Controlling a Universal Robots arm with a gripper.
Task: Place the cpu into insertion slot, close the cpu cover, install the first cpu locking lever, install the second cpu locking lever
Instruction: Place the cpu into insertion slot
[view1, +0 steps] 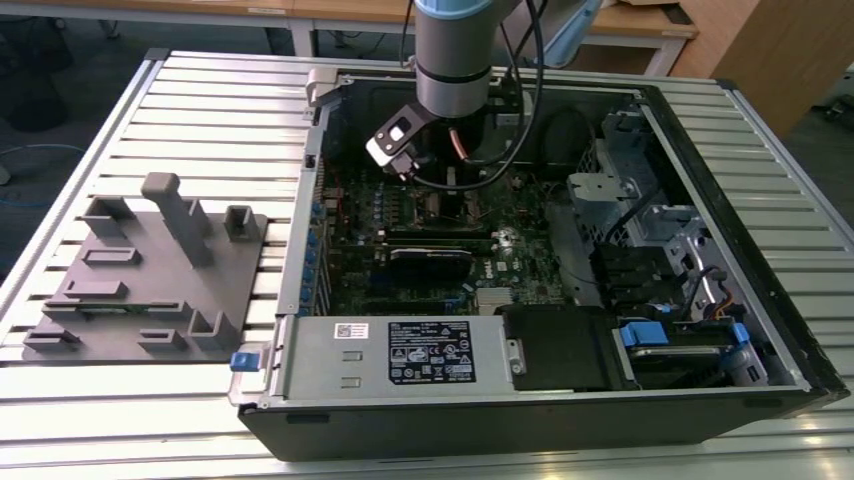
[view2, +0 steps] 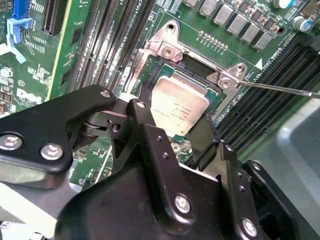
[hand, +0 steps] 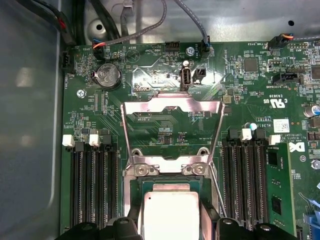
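- The cpu (view2: 179, 109) is a small flat square chip with a pale silvery-beige metal top that carries faint print. It lies level, top face up, inside the insertion slot; whether it is fully seated cannot be told.
- The insertion slot (view2: 196, 69) is a square socket with a dark frame and silvery metal brackets at its corners, set in the green motherboard (hand: 165, 132).
- The cpu cover (hand: 172, 106) is a thin silvery frame with a large cut-out window. It is swung open, back from its hinge at the socket's edge.
- A locking lever (view2: 280, 89), a thin metal rod, juts out from one socket corner.
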